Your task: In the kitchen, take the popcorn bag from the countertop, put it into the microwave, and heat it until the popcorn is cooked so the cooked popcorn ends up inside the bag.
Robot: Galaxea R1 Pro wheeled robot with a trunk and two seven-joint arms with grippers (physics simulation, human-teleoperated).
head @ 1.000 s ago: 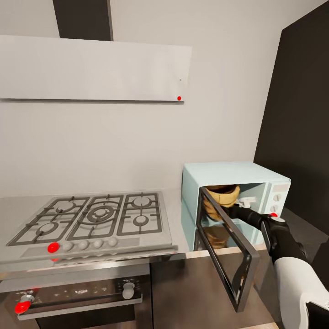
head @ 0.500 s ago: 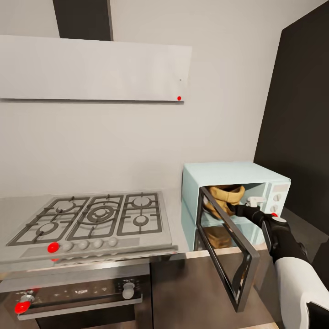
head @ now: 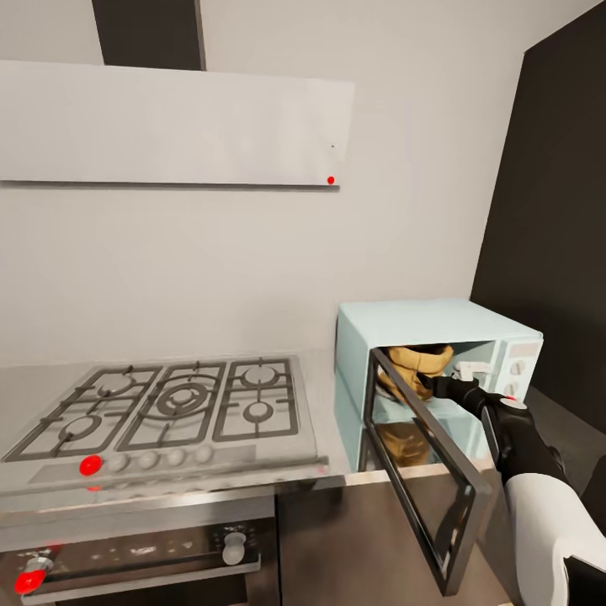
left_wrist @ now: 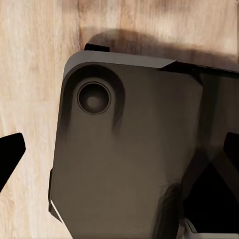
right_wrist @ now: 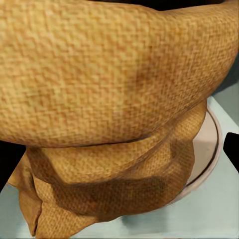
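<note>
At right of frame I am reaching my right end effector (head: pixel 439 385) into the microwave (head: pixel 438 370) beside the popcorn bag (head: pixel 412 370); grip state indiscernible; bag leaning, risks snagging and toppling if dragged.

No legible text, labels, brand names, numbers or signs appear in any view. The markings on the dark built-in oven's control panel (head: pixel 151 539) and on the pale mint-blue microwave's white knob panel (head: pixel 519 370) are too small and blurred to read.
</note>
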